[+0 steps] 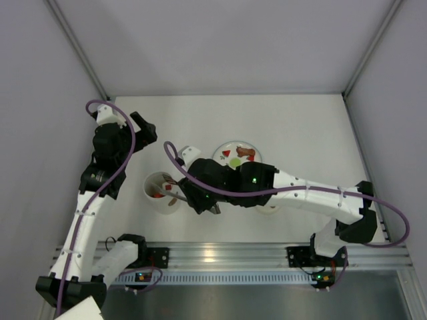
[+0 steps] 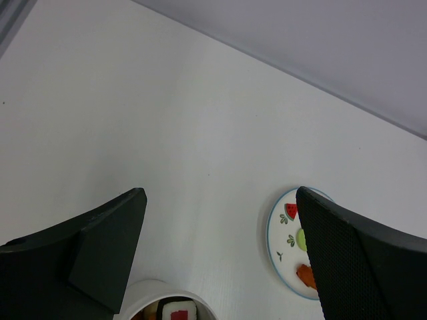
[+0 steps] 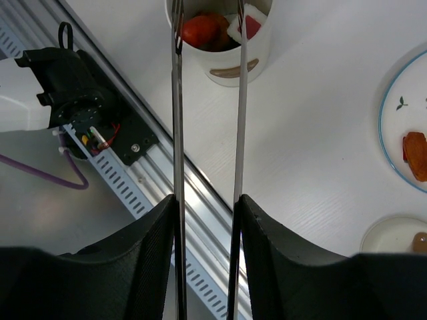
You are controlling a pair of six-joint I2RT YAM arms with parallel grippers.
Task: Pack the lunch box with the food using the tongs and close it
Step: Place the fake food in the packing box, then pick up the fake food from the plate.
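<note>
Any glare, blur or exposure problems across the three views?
Top external: even, diffuse light, only soft shadows, lunch box readable. Left wrist: left gripper fingers fill the bottom as dark, soft-edged masses, one cutting off the plate. Right wrist: bright glare on the aluminium rail between the tongs; right gripper fingers nearly black.

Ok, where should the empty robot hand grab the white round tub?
Grip the white round tub across its straight side wall, below the rim, coming level from its left. It stands upright, and toy food pieces and the slender silvery tongs occupy its open top.
</note>
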